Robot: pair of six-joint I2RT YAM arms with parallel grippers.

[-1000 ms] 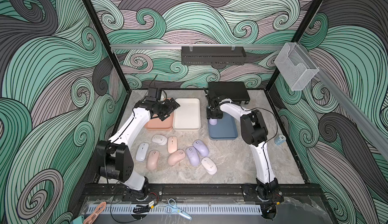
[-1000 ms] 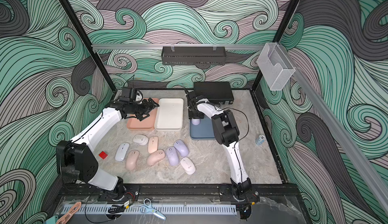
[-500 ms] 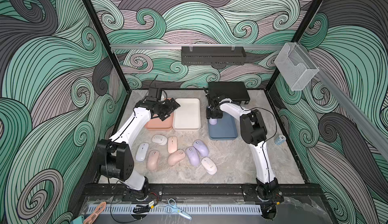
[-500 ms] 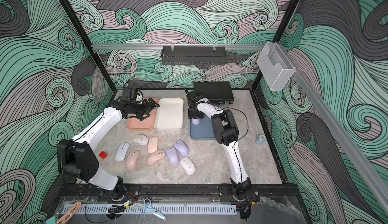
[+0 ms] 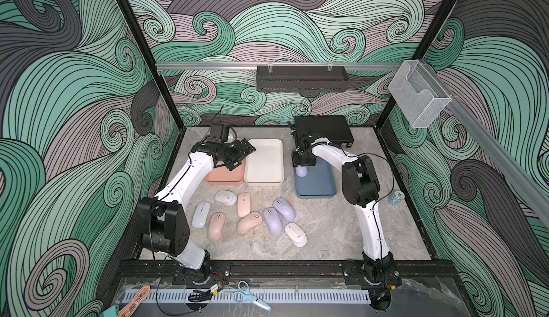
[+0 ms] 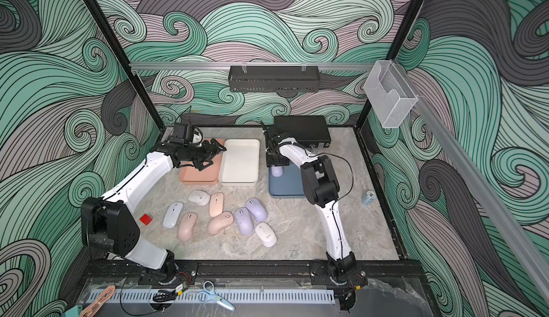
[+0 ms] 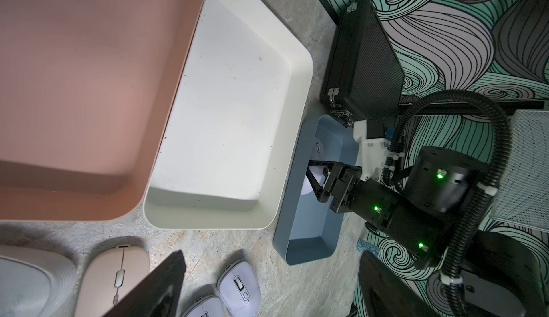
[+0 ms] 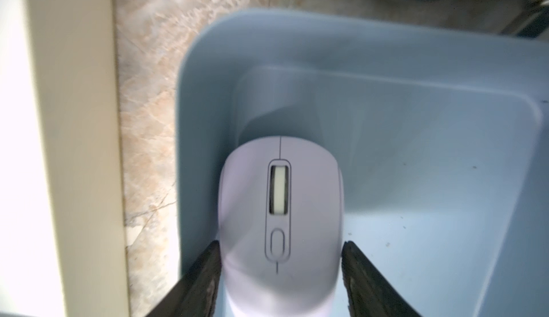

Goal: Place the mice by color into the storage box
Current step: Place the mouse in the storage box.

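A lavender mouse (image 8: 280, 211) lies in the far corner of the blue box (image 5: 316, 192). My right gripper (image 8: 280, 271) is open around it, one finger along each side. The same mouse (image 5: 302, 171) pokes out beneath that gripper (image 5: 301, 164) in both top views. My left gripper (image 5: 240, 158) hovers open and empty over the pink box (image 5: 225, 177); beside it is the white box (image 5: 264, 179). On the table lie three pink mice (image 5: 244, 204) (image 5: 216, 225) (image 5: 249, 222), two lavender ones (image 5: 272, 220) (image 5: 284, 209) and three whitish ones (image 5: 225, 197) (image 5: 201, 214) (image 5: 295, 234).
A black case (image 5: 323, 128) stands behind the blue box. A small red block (image 6: 146, 219) lies near the left arm's base, and a small blue-white object (image 5: 396, 197) sits by the right wall. Scissors (image 5: 251, 296) lie on the front rail.
Both arms hold their places. The right gripper stays low in the blue box over the lavender mouse; no mouse on the table has moved.
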